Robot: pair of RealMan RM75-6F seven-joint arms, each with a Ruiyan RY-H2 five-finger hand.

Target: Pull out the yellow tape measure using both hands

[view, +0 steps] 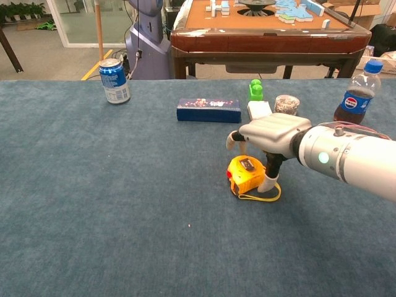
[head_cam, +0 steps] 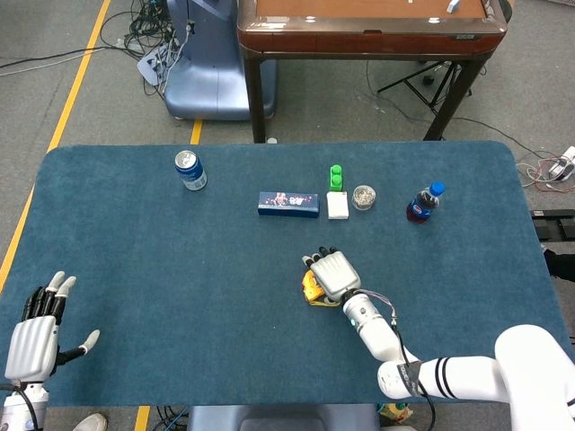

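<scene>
The yellow tape measure (view: 245, 175) lies tilted on the blue table (view: 93, 185), its yellow wrist strap (view: 260, 197) looped toward me. My right hand (view: 270, 133) arches over it palm down. Its thumb presses the case's right side and its fingers curl over the far side. From the head view the hand (head_cam: 334, 275) covers most of the tape measure (head_cam: 311, 287). My left hand (head_cam: 34, 337) hovers open at the near left corner of the table, far from the tape, and appears only in the head view.
Along the far half stand a blue can (view: 114, 81), a dark blue box (view: 208, 110), a green block (view: 255, 90), a white box (view: 258, 109), a small jar (view: 286, 104) and a Pepsi bottle (view: 357, 94). A brown table (view: 266, 37) stands beyond the far edge.
</scene>
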